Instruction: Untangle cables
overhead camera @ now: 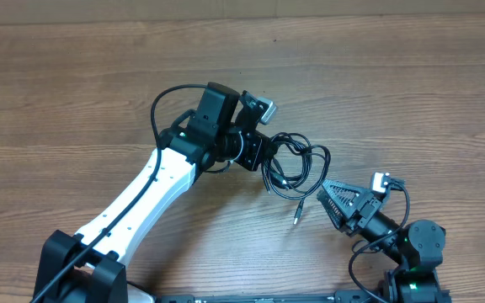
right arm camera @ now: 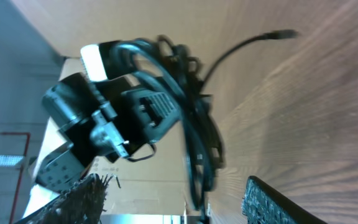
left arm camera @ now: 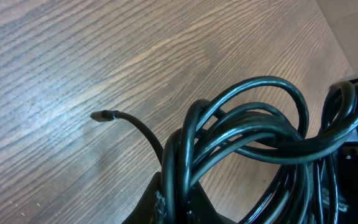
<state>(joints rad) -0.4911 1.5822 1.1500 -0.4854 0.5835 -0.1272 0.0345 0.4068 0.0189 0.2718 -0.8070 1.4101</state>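
Observation:
The cables (overhead camera: 295, 165) are thin black cords bunched in a tangle of loops at the middle of the table. My left gripper (overhead camera: 263, 160) is shut on the left side of the bunch. In the left wrist view its jaws (left arm camera: 180, 202) pinch two strands, and loops (left arm camera: 253, 134) fan out to the right. One plug end (left arm camera: 104, 116) sticks out over the wood. My right gripper (overhead camera: 325, 204) stands open just right of the bunch, near a loose plug tip (overhead camera: 297, 215). In the right wrist view a cable loop (right arm camera: 197, 168) hangs between its fingers (right arm camera: 272, 202), untouched.
The table (overhead camera: 74, 84) is brown wood grain. The left arm's white link (overhead camera: 141, 202) crosses the lower left, and the right arm's base (overhead camera: 415, 248) sits at the lower right. The left arm's wrist and camera (right arm camera: 98, 118) fill the left of the right wrist view.

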